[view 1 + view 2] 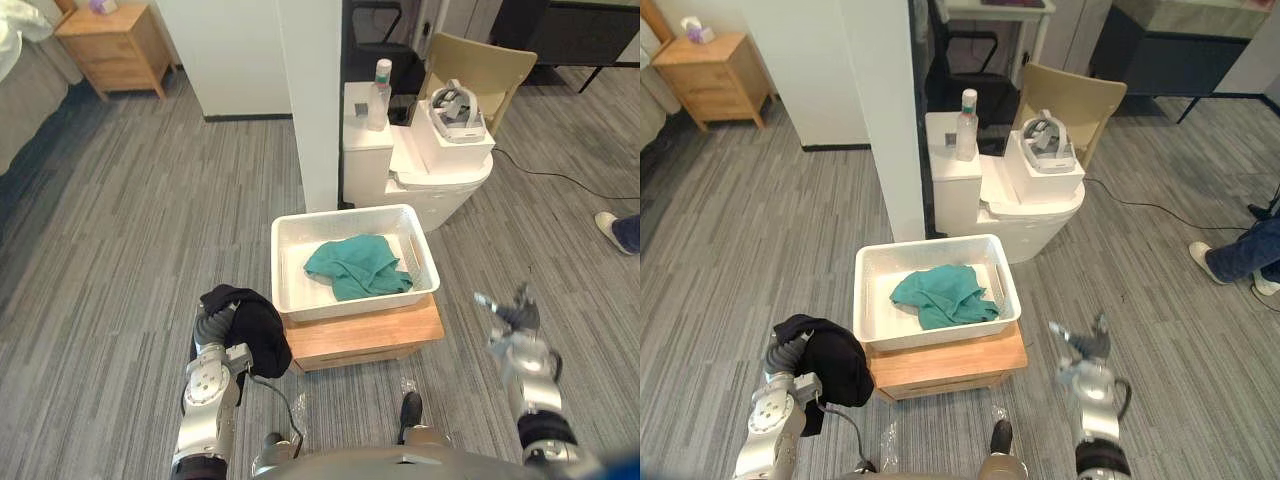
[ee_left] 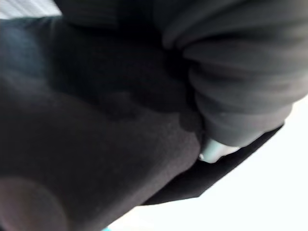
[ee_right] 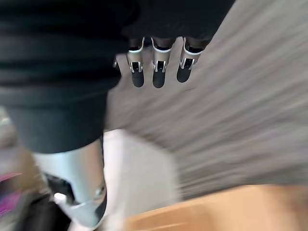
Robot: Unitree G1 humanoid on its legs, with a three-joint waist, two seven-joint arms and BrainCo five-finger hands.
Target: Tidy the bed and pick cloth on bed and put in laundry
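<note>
The white tub [image 1: 283, 262] sat at the centre of the frame on a wooden stand [image 1: 365, 338], with a green cloth [image 1: 355, 266] lying in it. The black cloth [image 1: 258, 330] hung bunched over your left hand [image 1: 212, 326] at the lower left, just beside the tub's near corner; its fingers were closed on the fabric, while your right hand [image 1: 511, 322], lower right, was empty with fingers released. Treat the black cloth as light, limp and unbreakable: it would probably sag and trail, so hold its bunched middle, not an edge.

Wooden stool [image 1: 368, 336], white basket [image 1: 350, 213] on top
</note>
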